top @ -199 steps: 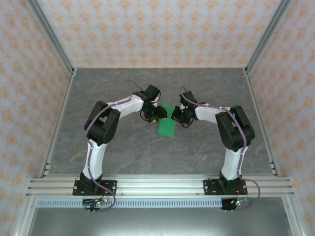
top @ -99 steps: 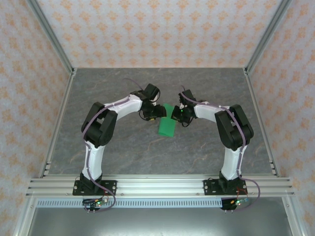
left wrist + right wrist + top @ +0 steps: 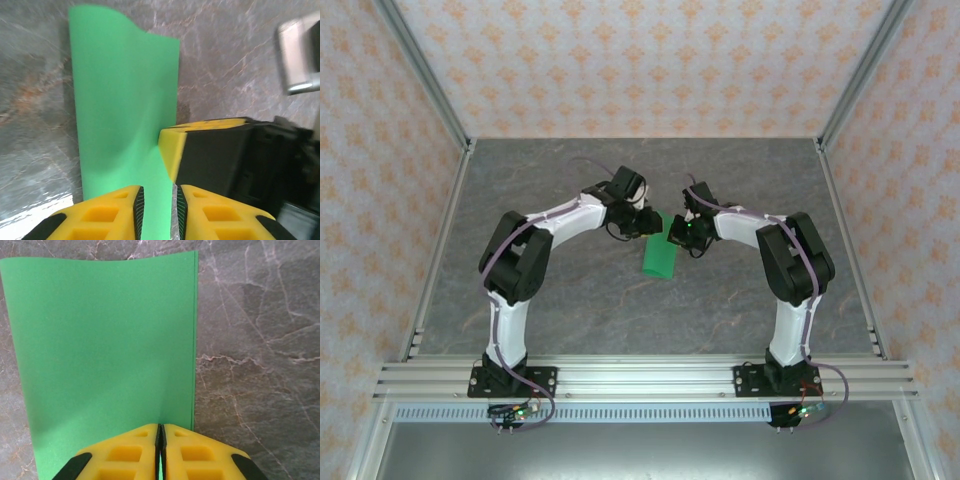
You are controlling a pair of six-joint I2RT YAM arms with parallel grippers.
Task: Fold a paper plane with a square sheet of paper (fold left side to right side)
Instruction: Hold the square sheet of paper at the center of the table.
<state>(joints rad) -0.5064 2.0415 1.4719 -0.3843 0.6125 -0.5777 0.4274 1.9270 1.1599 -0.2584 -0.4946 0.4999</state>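
Working on a green sheet of paper (image 3: 660, 258) lying near the middle of the table (image 3: 570, 300), between the two arms, with both pincers meeting at its far end in the overhead view. Already doubled over, going by the two layers visible along one long edge in the right wrist view. Shut tight and pressing down on top of the sheet with the right pincer (image 3: 160, 432), no gap left between the yellow pads. Narrowed to a slim slot with the left pincer (image 3: 157, 200), green visible between its pads (image 3: 112, 207); cannot tell whether truly pinching or merely straddling the paper. Probably mid-fold and not yet creased flat, judging by the loose wave along the far edge in the left wrist view. To do this step well: hold the right pincer firm as an anchor; carry the loose layer across low and slowly with the left; line up corner to corner and edge to edge before pressing anything down. Avoid pulling the two pincers apart, likely to skew or tear such thin paper. Press the crease from the middle outward, and let go only once flat.
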